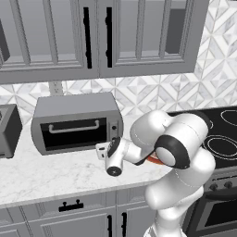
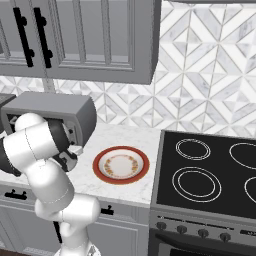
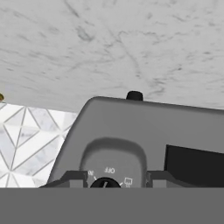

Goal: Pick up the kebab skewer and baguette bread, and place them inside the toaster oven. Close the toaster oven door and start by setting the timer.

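Note:
The toaster oven [image 1: 74, 107] stands on the counter against the back wall, and its black glass door [image 1: 74, 133] with the grey bar handle [image 1: 74, 127] is closed. My gripper [image 1: 112, 141] is right at the knob panel on the oven's right end. The hand view is upside down: the oven [image 3: 144, 127] lies below the marble counter, and a dark timer knob [image 3: 105, 183] marked OFF sits between my fingertips [image 3: 73, 177]. My gripper [image 3: 116, 178] is open, its tips well apart on either side of the knob. The kebab skewer and the baguette bread are hidden.
A red-rimmed plate [image 2: 121, 165] with nothing on it lies on the counter right of the oven. A black stove top [image 2: 210, 175] fills the right side. A smaller dark-grey appliance [image 1: 7, 132] stands left of the oven. Grey wall cabinets [image 1: 92, 37] hang overhead.

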Available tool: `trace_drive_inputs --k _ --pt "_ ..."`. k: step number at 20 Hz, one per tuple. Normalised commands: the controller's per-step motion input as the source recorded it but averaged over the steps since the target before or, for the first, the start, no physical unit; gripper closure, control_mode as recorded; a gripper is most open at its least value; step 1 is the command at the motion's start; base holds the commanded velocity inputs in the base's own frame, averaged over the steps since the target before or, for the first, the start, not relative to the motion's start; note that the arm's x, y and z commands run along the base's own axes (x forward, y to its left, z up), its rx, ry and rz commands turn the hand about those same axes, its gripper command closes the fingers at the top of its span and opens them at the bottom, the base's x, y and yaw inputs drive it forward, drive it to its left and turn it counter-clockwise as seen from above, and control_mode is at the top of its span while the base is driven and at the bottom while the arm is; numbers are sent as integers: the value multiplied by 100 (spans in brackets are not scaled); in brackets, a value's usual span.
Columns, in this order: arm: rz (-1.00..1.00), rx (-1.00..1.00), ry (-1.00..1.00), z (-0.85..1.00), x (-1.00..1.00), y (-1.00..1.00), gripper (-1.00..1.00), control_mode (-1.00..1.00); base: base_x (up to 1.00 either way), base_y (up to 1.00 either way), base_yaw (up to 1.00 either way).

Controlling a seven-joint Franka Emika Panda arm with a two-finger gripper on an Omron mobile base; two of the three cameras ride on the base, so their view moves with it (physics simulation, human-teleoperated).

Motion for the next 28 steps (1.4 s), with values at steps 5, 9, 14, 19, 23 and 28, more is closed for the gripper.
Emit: trace_drive_inputs --k 5,9,14,19,23,28 --pt "0 -2 -1 20 0 0 100 -100 0 0 0" --pt "0 -2 -1 27 0 0 100 -100 0 0 0" --pt "0 -3 -1 25 0 1 100 -100 0 0 0" --pt "0 -4 -2 23 -5 2 100 -100 0 0 0" --pt "0 -3 -3 25 0 7 100 -100 0 0 0" --pt "-1 -1 -4 30 0 14 100 -100 0 0 0"
